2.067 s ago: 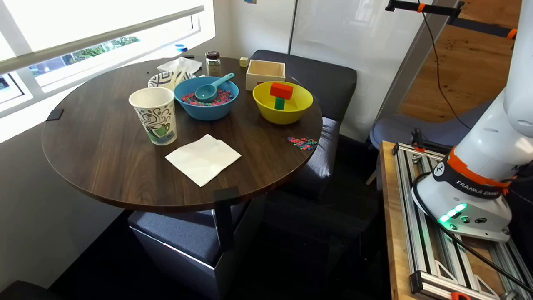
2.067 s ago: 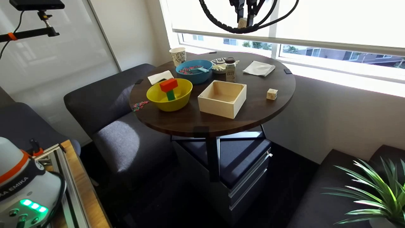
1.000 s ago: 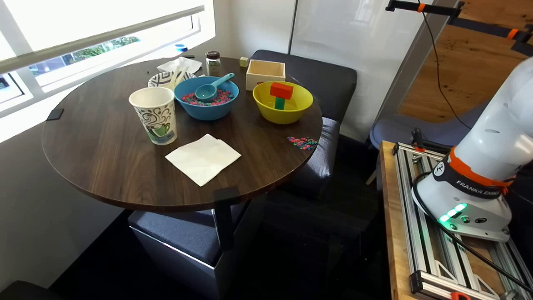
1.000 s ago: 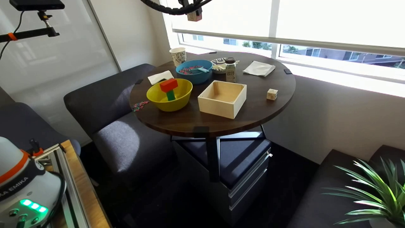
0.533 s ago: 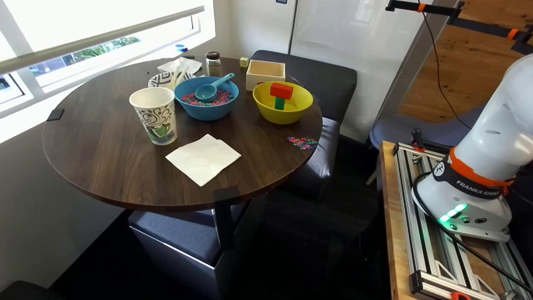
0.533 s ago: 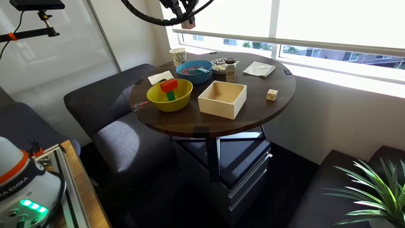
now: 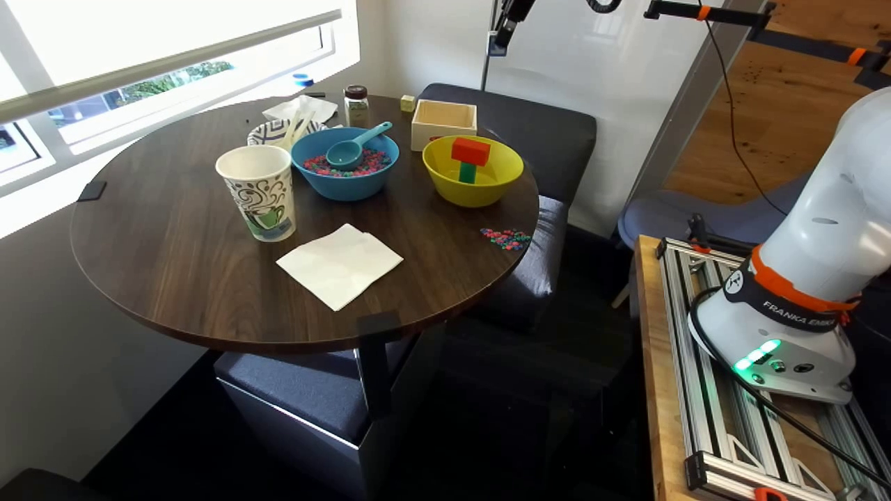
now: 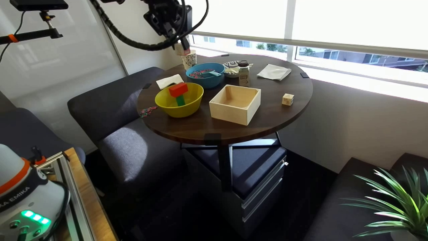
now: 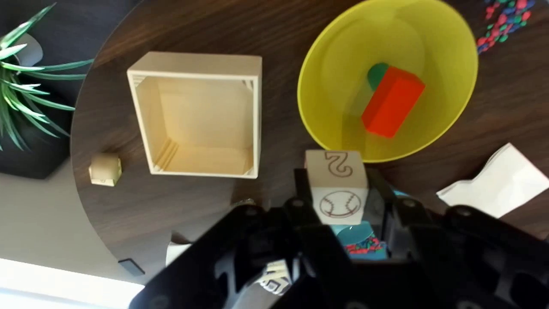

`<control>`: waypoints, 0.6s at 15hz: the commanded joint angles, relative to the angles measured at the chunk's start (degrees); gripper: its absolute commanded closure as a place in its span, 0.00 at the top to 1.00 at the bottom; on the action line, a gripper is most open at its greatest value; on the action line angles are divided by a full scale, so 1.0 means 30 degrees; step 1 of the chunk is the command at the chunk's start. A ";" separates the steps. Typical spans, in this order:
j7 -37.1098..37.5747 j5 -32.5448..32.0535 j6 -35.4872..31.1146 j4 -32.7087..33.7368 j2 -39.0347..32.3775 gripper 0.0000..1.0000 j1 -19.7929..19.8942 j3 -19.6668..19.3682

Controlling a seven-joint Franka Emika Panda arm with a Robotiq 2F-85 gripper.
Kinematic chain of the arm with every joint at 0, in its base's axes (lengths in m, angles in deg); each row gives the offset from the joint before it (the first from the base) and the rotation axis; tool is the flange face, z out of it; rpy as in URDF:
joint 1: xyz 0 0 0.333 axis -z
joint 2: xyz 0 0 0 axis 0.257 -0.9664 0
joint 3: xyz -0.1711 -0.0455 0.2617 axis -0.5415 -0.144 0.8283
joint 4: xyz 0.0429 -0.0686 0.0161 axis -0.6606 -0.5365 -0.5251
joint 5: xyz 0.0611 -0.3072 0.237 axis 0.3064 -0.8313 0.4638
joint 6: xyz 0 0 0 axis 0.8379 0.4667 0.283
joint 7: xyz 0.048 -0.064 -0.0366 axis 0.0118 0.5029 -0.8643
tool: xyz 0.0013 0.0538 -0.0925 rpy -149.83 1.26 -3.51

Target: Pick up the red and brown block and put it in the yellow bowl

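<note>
Claw [image 9: 337, 175]: clamped on a wooden number block [image 9: 339, 193], one finger on either side, raised above the desk [image 7: 174, 264]
Wooden number block: pale brown, with an outlined 2 on one face and a baseball on the next in the wrist view; in an exterior view a reddish face shows, and the block overlaps the paper cup [image 8: 190, 61] in line of sight
Red block [image 9: 393, 103]: inside the yellow bowl [image 7: 473, 198], lying across the top of an upright green piece [image 9: 377, 76], apart from the claw
Yellow bowl: upright on the desk near its edge, just beside the wooden box [image 8: 229, 113], a strip of desk between them
Wooden box: square, open-topped, pale
Blue bowl [image 7: 348, 189]: upright near the yellow bowl, with multicoloured beads [image 7: 317, 165] and a blue scoop [image 7: 346, 156] in it, the scoop's handle leaning over the rim
Bead pile [image 7: 507, 239]: loose on the desk by its edge, near the yellow bowl
Paper cup: upright near the blue bowl, swirl-patterned, a white napkin [image 7: 340, 268] lying flat nearby
Patterned bowl [image 7: 262, 137]: just beside the blue bowl, pale sticks [image 7: 301, 125] in it; whether the two touch, cannot tell
Salt jar [image 8: 244, 77]: upright, dark-lidded, between the wooden box and the patterned bowl
Small wooden cube [image 8: 287, 99]: on the desk near its edge, well apart from the yellow bowl, its markings too small to read
</note>
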 commanded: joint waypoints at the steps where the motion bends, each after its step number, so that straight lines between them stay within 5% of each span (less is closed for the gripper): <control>1: 0.0678 -0.0898 -0.0343 -0.3906 0.3632 0.09 -0.0993 0.0046; 4: 0.0625 -0.0076 -0.1187 -0.5550 0.4784 0.09 -0.2310 0.0005; 6: 0.0580 -0.0570 -0.0435 -0.4540 0.4010 0.09 -0.2488 -0.0407; 7: 0.0690 -0.0612 -0.0434 -0.4782 0.4208 0.34 -0.2754 -0.0405; 9: 0.0718 -0.0614 -0.0432 -0.4693 0.4192 0.34 -0.2791 -0.0513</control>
